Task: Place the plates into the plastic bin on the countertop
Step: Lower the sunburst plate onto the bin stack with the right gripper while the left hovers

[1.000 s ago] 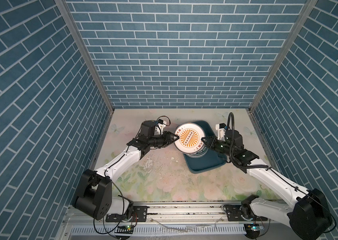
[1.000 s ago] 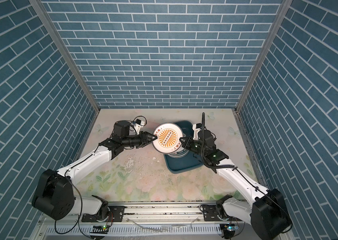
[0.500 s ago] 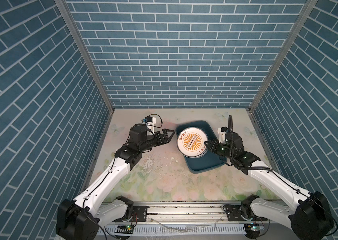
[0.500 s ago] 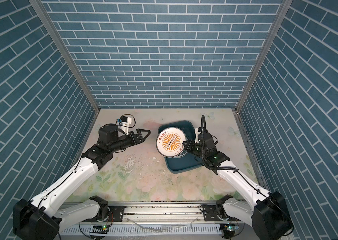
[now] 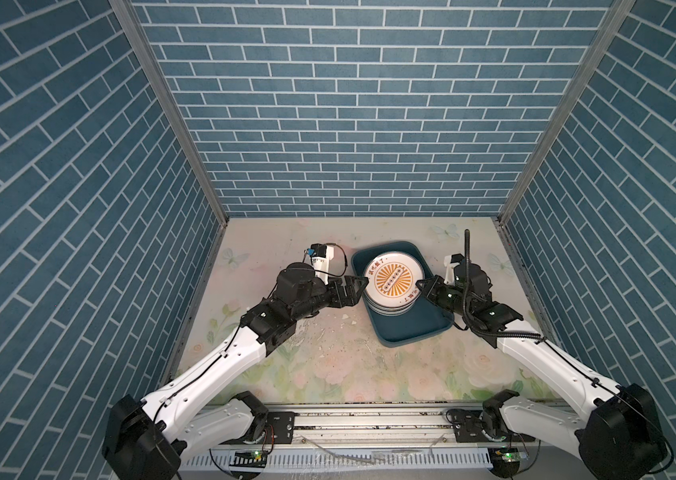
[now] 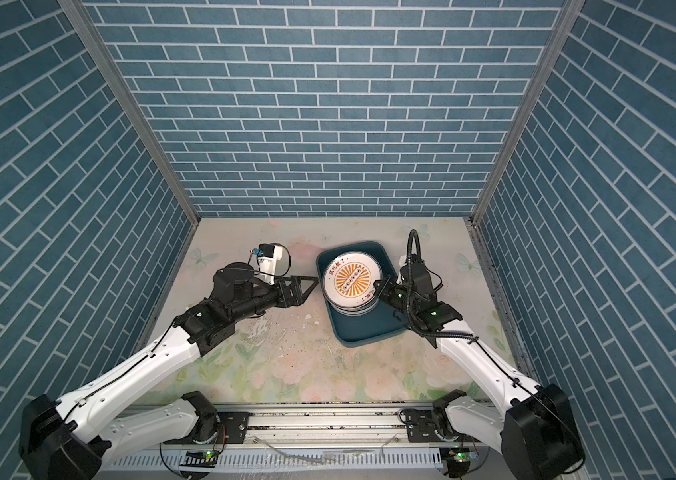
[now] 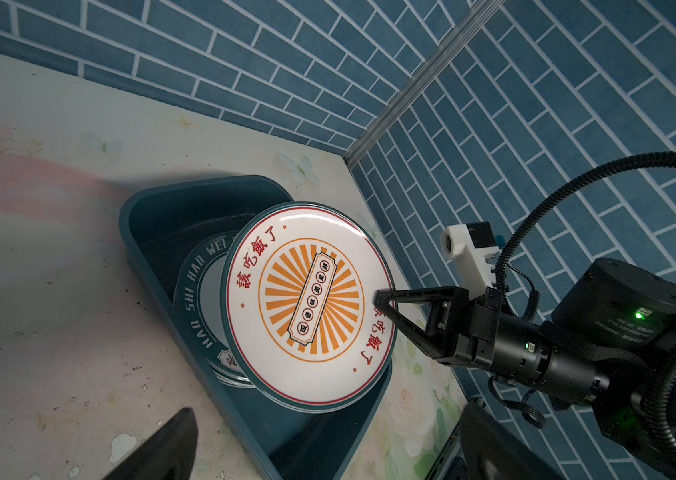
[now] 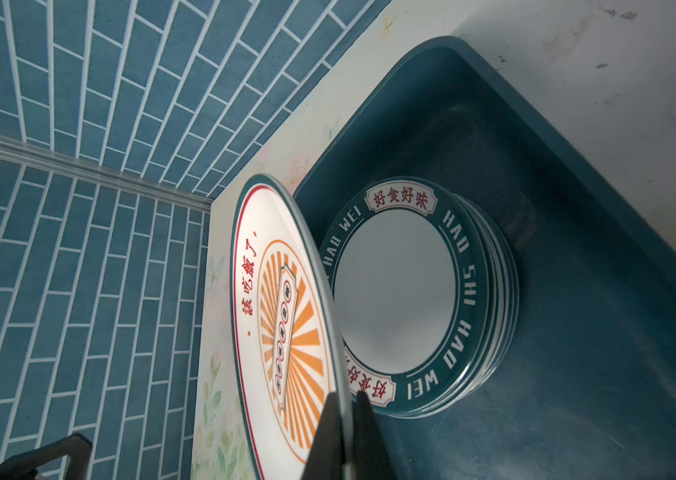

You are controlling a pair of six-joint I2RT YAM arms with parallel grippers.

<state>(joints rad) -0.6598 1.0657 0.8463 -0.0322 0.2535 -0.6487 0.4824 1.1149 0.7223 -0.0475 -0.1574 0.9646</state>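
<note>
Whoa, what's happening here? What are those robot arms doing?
The robot is putting plates away. The right gripper pinches the rim of a sunburst plate, holding it tilted over the stack of plates lying in the teal bin on the flowery countertop. The left gripper is open and empty, just beside the bin.
</note>
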